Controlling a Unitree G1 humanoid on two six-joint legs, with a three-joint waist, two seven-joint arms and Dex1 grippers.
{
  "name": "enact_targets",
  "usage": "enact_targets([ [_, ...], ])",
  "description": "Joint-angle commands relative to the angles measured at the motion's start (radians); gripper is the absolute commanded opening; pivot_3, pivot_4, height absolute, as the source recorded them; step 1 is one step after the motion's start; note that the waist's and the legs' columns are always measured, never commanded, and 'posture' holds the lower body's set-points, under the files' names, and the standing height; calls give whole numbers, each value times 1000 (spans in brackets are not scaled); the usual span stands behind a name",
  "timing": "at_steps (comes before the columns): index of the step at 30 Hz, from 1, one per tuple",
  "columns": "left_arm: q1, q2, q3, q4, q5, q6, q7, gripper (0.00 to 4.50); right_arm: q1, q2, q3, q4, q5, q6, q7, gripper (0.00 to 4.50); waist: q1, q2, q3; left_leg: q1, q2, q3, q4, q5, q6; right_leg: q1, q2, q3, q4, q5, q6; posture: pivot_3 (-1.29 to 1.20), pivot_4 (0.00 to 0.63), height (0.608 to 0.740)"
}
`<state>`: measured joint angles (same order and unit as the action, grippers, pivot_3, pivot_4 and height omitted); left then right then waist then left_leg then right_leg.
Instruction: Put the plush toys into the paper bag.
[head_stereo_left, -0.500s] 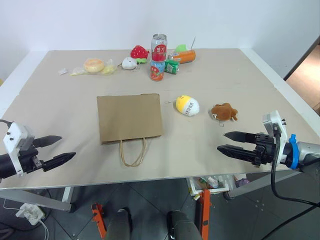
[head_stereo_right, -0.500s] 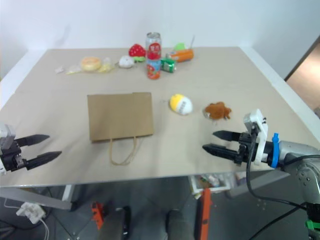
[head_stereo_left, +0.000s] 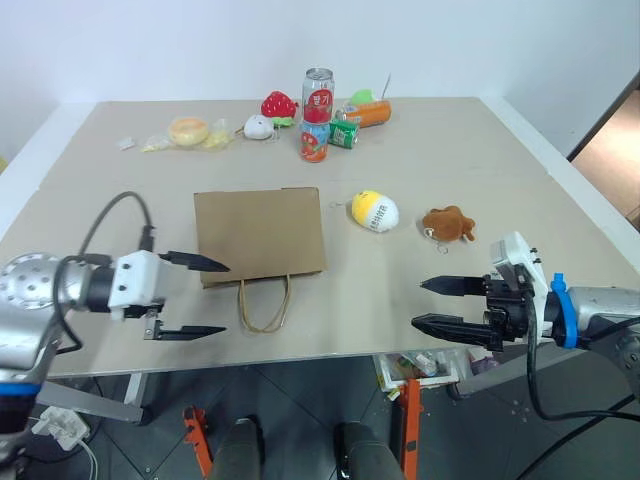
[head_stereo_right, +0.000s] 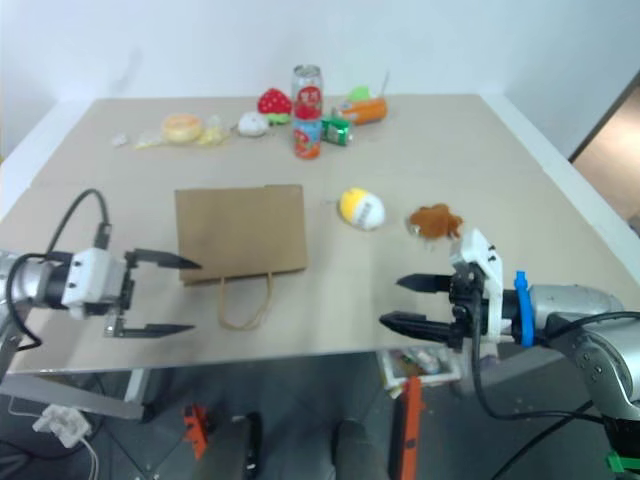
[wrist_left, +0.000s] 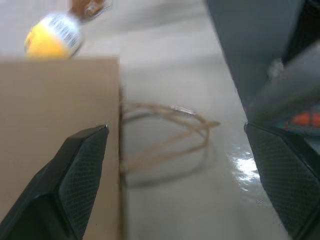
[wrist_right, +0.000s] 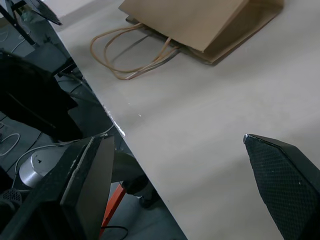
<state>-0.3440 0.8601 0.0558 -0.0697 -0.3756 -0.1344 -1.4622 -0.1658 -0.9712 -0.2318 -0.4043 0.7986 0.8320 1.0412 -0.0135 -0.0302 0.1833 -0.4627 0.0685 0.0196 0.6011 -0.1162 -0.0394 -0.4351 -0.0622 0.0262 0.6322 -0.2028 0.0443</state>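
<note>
Beside paper bag (head_stereo_left: 259, 236), egg-shaped plush (head_stereo_left: 375, 211), label unreadable, red can (head_stereo_left: 317, 96) farther back

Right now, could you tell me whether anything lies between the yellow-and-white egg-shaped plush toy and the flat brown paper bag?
Nothing visible does: only bare table separates the egg-shaped plush toy from the paper bag.

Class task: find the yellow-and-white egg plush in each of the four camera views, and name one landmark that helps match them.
Left eye view: egg plush, centre, right of the paper bag.
Right eye view: centre, right of the bag.
Left wrist view: beyond the bag's far edge.
Right wrist view: not in it.
Shared landmark: the paper bag.
</note>
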Motion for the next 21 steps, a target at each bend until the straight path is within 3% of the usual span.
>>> enact_targets([
  [1,-105,-39,-67,132,63,-193,-68,4500,-24,11,-12,-53,30,7,-27,4458,0,0,0,0,0,0,0,0,0,0,0,0,0,0,0,0,150,740],
  [10,-244,-77,-145,375,116,-461,-146,4500,72,48,-118,-149,109,39,-130,4458,-3,-1,0,0,0,0,2,0,1,1,1,3,0,1,2,0,150,740],
  [21,-298,-151,-190,400,104,-441,-126,4500,123,80,-156,-194,150,35,-217,4458,-4,-1,0,2,0,-1,4,2,3,6,1,4,0,3,4,0,150,740],
])
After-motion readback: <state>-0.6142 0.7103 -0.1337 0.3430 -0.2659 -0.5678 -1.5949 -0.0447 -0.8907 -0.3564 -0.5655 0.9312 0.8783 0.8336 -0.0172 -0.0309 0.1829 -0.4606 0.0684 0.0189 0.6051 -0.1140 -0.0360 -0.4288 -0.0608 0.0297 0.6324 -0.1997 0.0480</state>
